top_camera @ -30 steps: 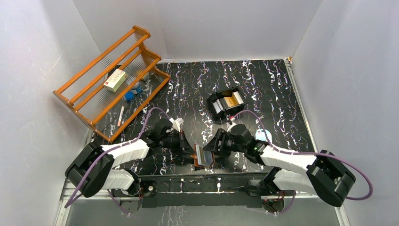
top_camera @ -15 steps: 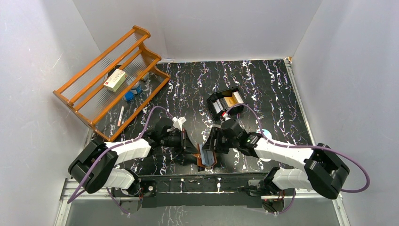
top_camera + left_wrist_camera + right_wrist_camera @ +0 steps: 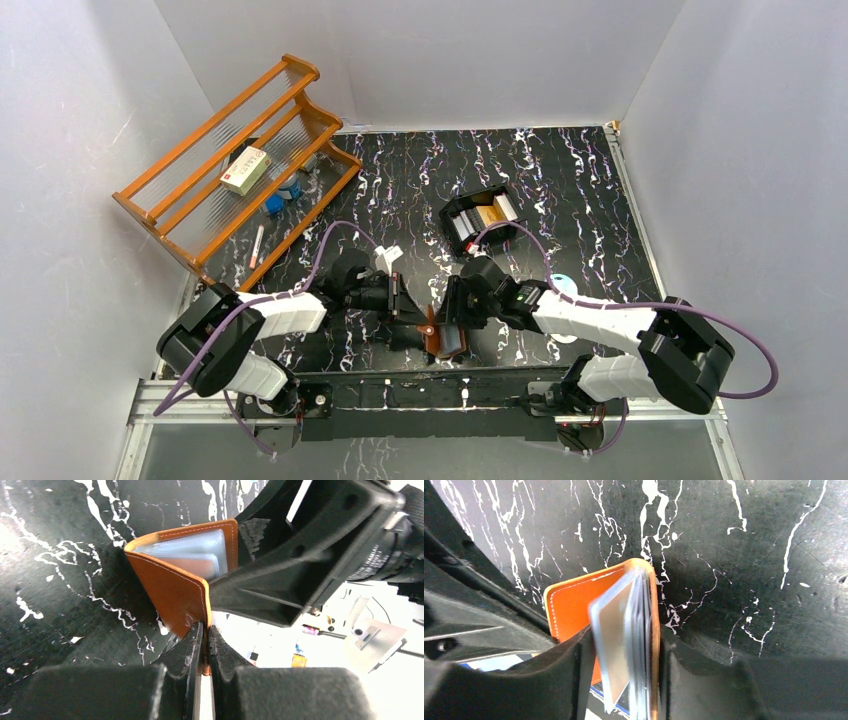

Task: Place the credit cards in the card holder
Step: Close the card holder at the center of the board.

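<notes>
The brown leather card holder (image 3: 445,338) stands half open near the table's front edge, held between both grippers. My left gripper (image 3: 418,316) is shut on the edge of one leather flap (image 3: 170,592), fingertips pinched together (image 3: 206,630). My right gripper (image 3: 452,312) is closing on the other flap and its pale blue sleeves (image 3: 639,630), its fingertips (image 3: 624,642) on either side. One tan-grey card (image 3: 616,640) sits in the front sleeve. More credit cards (image 3: 490,214), orange-gold and grey, stand in the black tray (image 3: 462,232) farther back.
An orange wooden rack (image 3: 190,215) stands at the back left with a white box (image 3: 246,169) and small blue items on it. A pen (image 3: 257,245) lies at its foot. A pale blue round thing (image 3: 562,283) shows beside the right arm.
The right gripper has closed partway around the card holder. The holder is still standing up, half folded, with the left gripper raised slightly.
</notes>
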`<state>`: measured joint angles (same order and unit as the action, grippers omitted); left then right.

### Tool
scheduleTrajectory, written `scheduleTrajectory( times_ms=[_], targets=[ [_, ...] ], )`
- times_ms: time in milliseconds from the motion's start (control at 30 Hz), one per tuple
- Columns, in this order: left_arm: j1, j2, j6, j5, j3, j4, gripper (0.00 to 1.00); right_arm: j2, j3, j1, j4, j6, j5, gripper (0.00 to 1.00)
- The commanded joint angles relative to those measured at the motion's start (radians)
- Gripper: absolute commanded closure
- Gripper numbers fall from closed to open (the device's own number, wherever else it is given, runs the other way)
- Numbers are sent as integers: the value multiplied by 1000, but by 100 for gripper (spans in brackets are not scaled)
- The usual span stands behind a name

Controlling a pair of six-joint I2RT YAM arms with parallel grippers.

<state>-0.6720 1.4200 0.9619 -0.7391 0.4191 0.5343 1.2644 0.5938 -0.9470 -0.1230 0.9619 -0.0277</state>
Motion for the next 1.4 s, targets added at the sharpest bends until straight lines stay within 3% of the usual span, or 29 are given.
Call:
scheduleTrajectory(
  times_ms=[0,233,367,600,733,867,1067,1367],
  targets=[
    [-8,3,-13,-65,-18,160,95,-10,54,-16,-17,-7,39,53],
    [-9,73,-41,-102,-51,277,86,-5,79,-27,-57,-19,79,85],
    [-9,73,-97,-53,-46,182,78,-5,91,-28,-120,-29,119,100],
    [-9,-27,-245,226,56,-298,66,-50,167,-27,-280,-51,182,100],
    [-12,-98,-250,316,113,-450,62,-51,229,-28,-376,-63,226,100],
    [-38,-124,-252,342,166,-505,60,-37,272,-27,-410,-68,231,100],
    [-164,-96,-283,557,297,-683,56,9,289,-28,-416,-63,246,100],
    [-227,-59,-286,753,353,-818,46,22,281,-28,-383,-59,238,100]
  ],
)
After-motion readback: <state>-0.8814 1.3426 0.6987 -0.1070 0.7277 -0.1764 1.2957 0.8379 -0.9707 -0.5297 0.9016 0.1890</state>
